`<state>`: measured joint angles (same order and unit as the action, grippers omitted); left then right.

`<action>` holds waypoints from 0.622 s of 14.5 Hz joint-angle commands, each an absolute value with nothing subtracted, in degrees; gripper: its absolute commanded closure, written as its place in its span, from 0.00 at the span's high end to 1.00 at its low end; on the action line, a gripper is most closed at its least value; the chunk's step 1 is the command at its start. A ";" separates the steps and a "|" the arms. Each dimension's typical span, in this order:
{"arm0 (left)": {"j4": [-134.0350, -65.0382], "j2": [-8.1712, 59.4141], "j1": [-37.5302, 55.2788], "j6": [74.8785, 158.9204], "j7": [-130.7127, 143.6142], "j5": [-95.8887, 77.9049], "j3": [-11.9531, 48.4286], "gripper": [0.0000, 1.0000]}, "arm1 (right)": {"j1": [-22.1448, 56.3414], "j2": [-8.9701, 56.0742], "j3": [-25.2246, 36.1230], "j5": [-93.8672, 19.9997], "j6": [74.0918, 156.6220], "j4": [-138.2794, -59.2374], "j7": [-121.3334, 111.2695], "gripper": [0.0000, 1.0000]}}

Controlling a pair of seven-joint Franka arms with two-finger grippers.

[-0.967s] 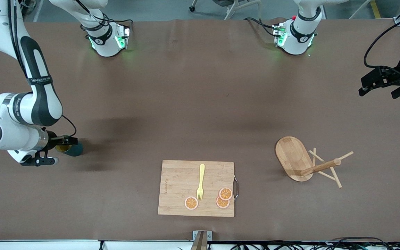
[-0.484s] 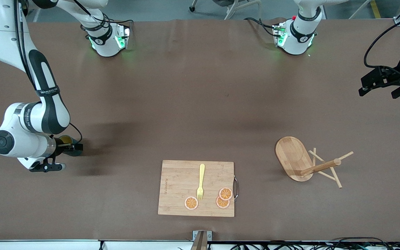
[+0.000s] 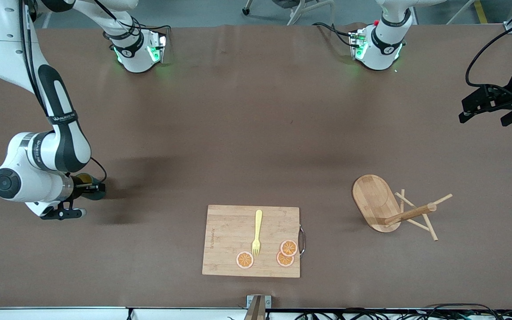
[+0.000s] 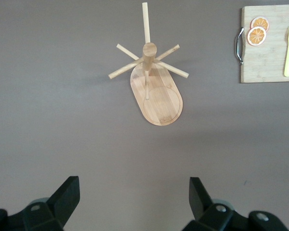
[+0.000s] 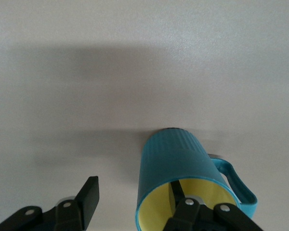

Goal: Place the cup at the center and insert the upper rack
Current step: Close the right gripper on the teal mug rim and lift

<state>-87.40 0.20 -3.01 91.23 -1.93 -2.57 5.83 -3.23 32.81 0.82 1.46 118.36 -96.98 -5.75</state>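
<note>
- At the right arm's end of the table, the right gripper is down at the cup, one finger inside the yellow mouth and the other standing off the ribbed wall, so the jaws straddle the rim but have not clamped it; the cup rests on the table.
- The step in hand, I judge, is the pick-up of the cup; nothing has yet reached the centre.
- The next move calls for pinching the wall firmly, lifting straight up, then carrying the cup to the bare middle of the table.
- The left gripper waits, spread wide and holding nothing, high over the left arm's end of the table.
- The upper rack stands upright on its base below it, post and pegs above the table.
- The cutting board with a fork and orange slices lies nearest the front camera.
</note>
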 commanded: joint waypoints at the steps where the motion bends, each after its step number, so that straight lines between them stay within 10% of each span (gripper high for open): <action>1: -86.48 0.35 -2.99 90.18 -2.20 -2.55 5.98 1.00 | -3.51 32.61 0.70 1.32 117.86 -97.12 -6.41 0.54; 5: -86.48 0.35 -2.99 90.18 -2.20 -2.55 5.89 1.00 | -3.43 32.43 0.62 1.41 117.60 -96.94 -6.33 0.04; 9: -86.48 0.35 -2.99 90.18 -2.11 -2.55 5.98 1.00 | -3.08 31.91 0.62 1.32 115.32 -96.42 -5.71 0.00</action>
